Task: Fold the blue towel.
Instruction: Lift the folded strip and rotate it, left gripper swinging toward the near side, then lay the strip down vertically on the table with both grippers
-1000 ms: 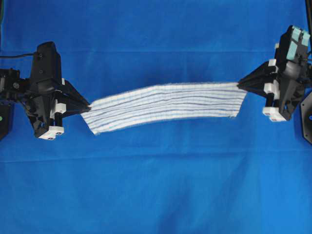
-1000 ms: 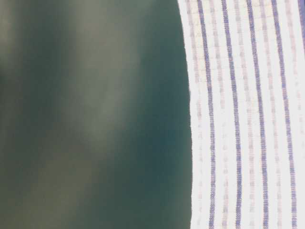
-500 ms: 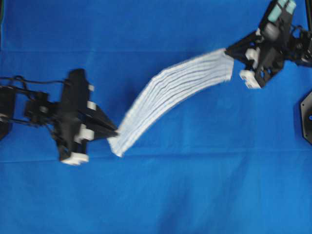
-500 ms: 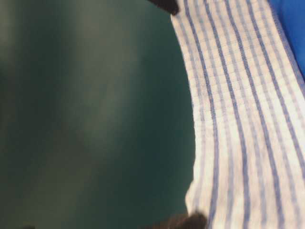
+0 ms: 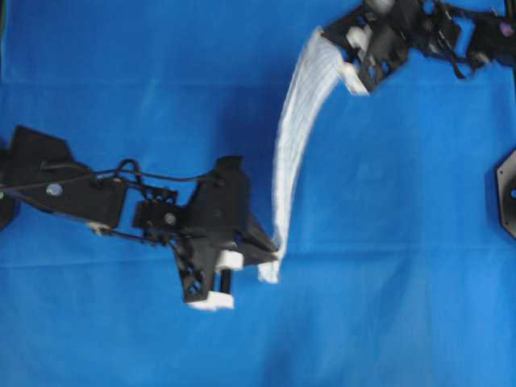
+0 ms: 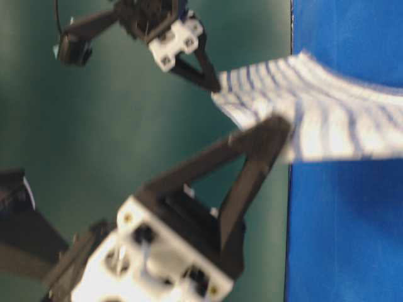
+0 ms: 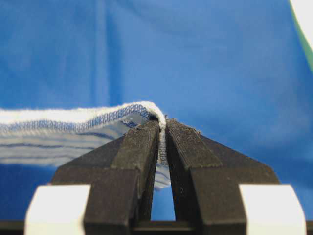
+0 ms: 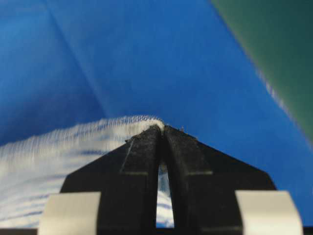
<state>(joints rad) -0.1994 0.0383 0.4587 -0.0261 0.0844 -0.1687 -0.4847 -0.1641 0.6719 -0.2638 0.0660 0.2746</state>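
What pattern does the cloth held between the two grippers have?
The towel is white with thin blue stripes, clearest in the table-level view.

A small white woven towel is crossed by thin dark-blue and light-blue stripes; a large plain blue cloth is seen beneath.

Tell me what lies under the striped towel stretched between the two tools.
Only the plain blue cloth shows beneath the striped towel, held by the left tool and right tool. The strip directly under it is hidden.

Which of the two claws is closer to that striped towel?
Neither: the left gripper pinches the blue towel's lower end, the right gripper its upper end.
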